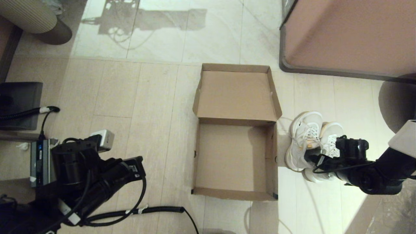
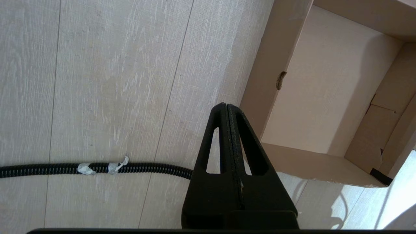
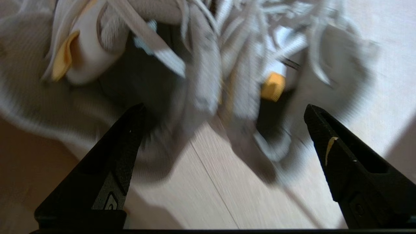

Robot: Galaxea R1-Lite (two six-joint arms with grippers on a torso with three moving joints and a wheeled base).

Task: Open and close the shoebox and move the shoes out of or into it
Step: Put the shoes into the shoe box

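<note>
At the eight o'clock corner of the head view the left pincer (image 2: 227, 107) is parked high over the floor (image 1: 139, 97), its fingers pressed together on nothing, with a black corrugated cable (image 1: 152, 210) lying on the planks just beside it. Centre of the view: the shoebox (image 1: 235, 191) sits on the floor, lid thrown fully back toward twelve o'clock, no contents visible. Its long axis runs twelve to six; the hinge lies across the middle. Dark tape marks its five o'clock corner. At three o'clock of the box, just beside its wall, the shoes (image 1: 305, 130) stand on the floor side by side, touching, toes toward twelve o'clock, heels toward six. The right pincer (image 3: 224, 113) hangs directly above their heel end, fingers spread wide apart, holding nothing; yellow tabs show between the fingers in its wrist view.
</note>
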